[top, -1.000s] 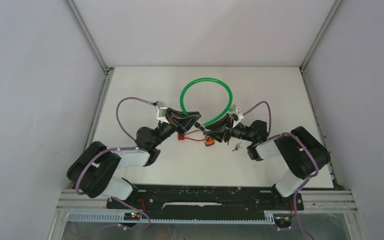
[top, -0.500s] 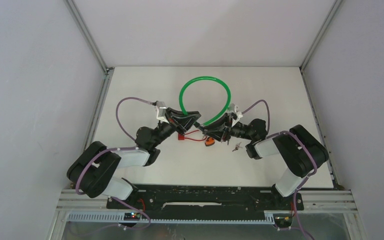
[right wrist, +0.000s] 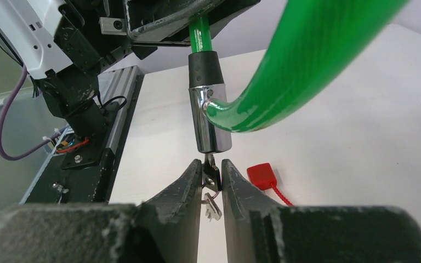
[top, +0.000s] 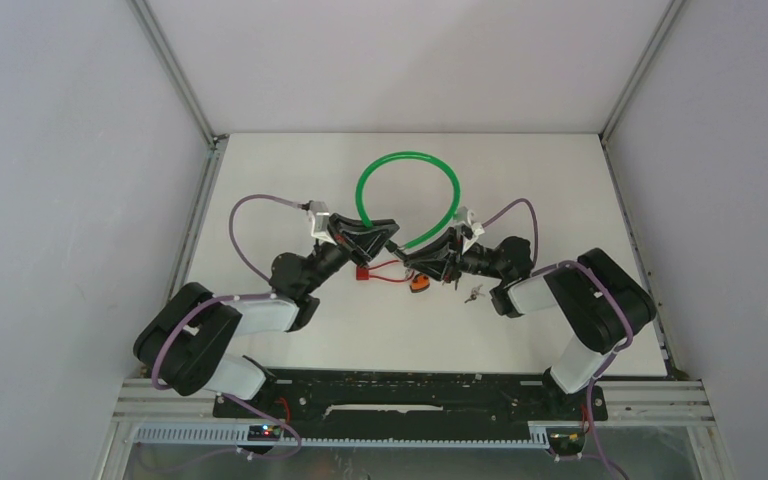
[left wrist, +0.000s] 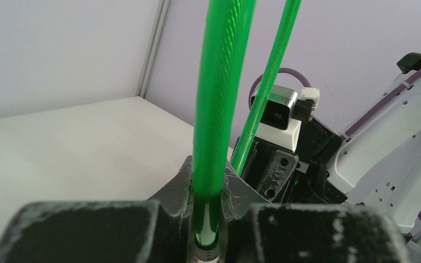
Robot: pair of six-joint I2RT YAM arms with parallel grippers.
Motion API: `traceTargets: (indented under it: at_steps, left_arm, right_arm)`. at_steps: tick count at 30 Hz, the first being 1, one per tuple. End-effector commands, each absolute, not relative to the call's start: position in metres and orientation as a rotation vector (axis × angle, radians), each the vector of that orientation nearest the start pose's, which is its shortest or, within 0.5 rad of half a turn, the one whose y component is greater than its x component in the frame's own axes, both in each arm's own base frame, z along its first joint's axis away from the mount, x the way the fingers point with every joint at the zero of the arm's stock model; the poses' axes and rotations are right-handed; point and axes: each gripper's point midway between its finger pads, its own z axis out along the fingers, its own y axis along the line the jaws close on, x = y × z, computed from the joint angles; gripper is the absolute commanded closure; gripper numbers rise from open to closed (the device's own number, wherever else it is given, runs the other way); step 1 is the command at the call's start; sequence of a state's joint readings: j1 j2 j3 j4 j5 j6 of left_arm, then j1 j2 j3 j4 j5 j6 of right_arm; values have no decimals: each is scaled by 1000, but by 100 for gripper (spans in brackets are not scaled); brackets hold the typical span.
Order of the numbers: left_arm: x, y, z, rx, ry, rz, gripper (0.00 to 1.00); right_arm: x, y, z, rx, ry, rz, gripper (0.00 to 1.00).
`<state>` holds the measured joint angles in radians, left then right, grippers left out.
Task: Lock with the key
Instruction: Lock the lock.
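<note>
Glossy plastic and polished metal are showing against matt surfaces.
The cable (right wrist: 307,71) is gleaming as glossy, translucent green plastic, with twisted strands showing through its sheath. The lock barrel (right wrist: 211,123) is shining like polished chrome under a matt black collar (right wrist: 205,68). The key (right wrist: 210,174) is looking like bare metal with a dark head. The tag (right wrist: 262,176) is appearing as smooth red plastic. The fingers (right wrist: 181,203) are showing grainy matt grey with scuffed pale edges, and the table (right wrist: 362,164) is looking matt white.

From high behind the left claw (top: 382,238) and right claw (top: 418,268) I am looking down on the desk (top: 520,180). My left wrist camera is peering close past its claw toward the right arm (left wrist: 394,159); the right is staring back past its own. All are sharing the green cable (top: 407,157).
</note>
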<state>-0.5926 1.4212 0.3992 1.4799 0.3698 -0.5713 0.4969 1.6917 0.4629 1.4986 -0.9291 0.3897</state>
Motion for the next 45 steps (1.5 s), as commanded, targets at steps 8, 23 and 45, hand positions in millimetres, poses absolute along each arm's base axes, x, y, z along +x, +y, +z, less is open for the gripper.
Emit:
traceTargets:
  at_steps: [8, 23, 45]
  left_arm:
    - [259, -278, 323, 389, 967, -1242, 100]
    - [265, -276, 318, 343, 991, -1235, 100]
    - [288, -261, 316, 169, 1022, -1194, 100]
  right_arm:
    - [235, 314, 177, -994, 1186, 1350, 88]
    - [258, 308, 180, -837, 1218, 1212, 100]
    - [280, 294, 178, -756, 1170, 598, 100]
